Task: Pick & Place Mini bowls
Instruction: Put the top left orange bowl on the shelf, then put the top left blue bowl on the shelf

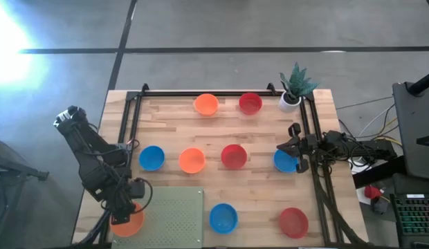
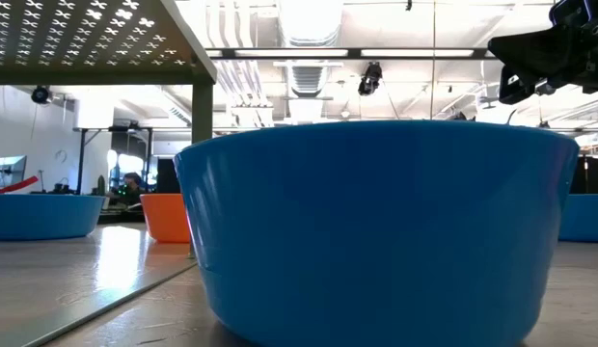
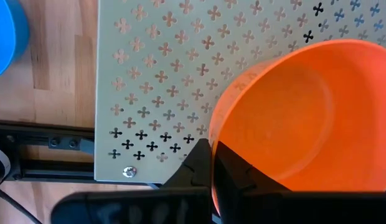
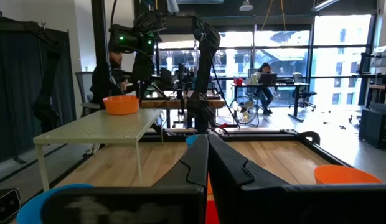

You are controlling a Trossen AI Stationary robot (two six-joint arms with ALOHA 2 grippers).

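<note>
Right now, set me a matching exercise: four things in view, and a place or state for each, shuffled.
Things:
1. left hand
2. right hand
3. plant
4. shelf

Places or states:
A. green, in a white pot
B. shut on the rim of an orange bowl
C. pale, perforated, standing on legs
D. shut, empty, by a blue bowl

Pairs: 1-B, 2-D, 3-A, 4-C
</note>
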